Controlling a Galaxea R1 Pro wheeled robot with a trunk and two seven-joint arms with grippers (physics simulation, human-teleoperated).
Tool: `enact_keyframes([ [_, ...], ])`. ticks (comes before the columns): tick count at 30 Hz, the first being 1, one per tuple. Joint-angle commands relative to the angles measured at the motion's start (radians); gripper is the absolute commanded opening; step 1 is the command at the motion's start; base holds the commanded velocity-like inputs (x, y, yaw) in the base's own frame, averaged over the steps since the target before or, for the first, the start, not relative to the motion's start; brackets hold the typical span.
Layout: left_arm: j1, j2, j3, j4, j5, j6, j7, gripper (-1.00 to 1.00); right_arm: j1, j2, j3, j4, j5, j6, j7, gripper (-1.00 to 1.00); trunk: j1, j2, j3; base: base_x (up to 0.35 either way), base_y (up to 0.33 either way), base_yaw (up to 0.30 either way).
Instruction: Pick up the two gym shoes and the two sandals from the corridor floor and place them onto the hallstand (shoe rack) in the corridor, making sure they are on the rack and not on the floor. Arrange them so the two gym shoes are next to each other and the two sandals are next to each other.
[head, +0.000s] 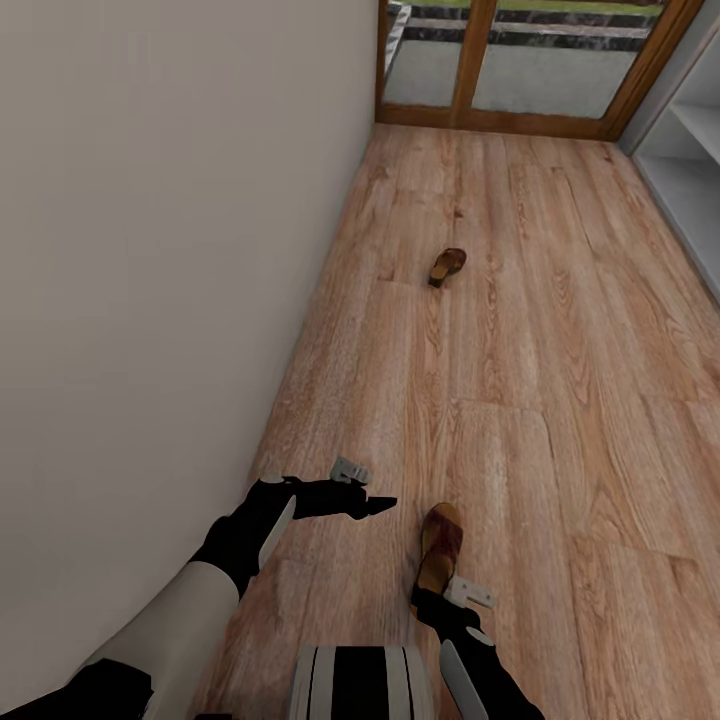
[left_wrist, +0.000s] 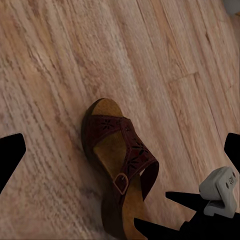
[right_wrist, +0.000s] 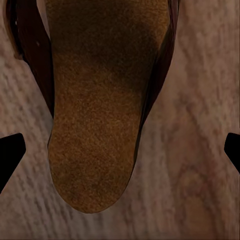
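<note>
Black right pincer (head: 432, 600): at the heel end of the near sandal (head: 440, 548); right wrist view shows dark fingertips wide apart either side of the tan footbed, so open, gripping nothing.
Why there: judged as lining up for a heel grab; the sole is narrow enough to sit between the fingers.
Right arm pose: reaches forward and low from bottom of head view, forearm angled down to the floor, wrist pointing along the sandal's length.
Left pincer (head: 378, 503): hovers beside the sandal, wall side, pointing across toward it; left wrist view shows its tips spread at both edges, open and empty.
Left arm pose: elbow bent, forearm raised, apparently on standby, not committed to a grasp.
Near sandal: flat on the corridor floor (head: 560, 400), strap and buckle up, toe pointing away from the robot.
Far sandal (head: 447, 266): lies alone down the corridor, well apart from the first.
Hallstand (head: 690, 150): white shelving at right edge is likely it; can't confirm.
Risk: heel pinch may let the toe swing on lift.
</note>
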Motion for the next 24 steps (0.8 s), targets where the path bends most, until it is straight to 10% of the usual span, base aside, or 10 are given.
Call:
enact_keyframes([
  [1, 0.0, 0.0, 0.0, -0.001, 0.001, 0.008, -0.002, 1.0, 0.0, 0.0, 0.002, -0.002, -0.006, 0.004, -0.007, 1.0, 0.0, 0.0, -0.001, 0.0, 0.0, 0.0],
  [24, 0.0, 0.0, 0.001, -0.001, 0.0, 0.008, -0.002, 1.0, 0.0, 0.0, 0.003, -0.015, -0.006, 0.006, -0.012, 1.0, 0.0, 0.0, -0.004, 0.0, 0.0, 0.023],
])
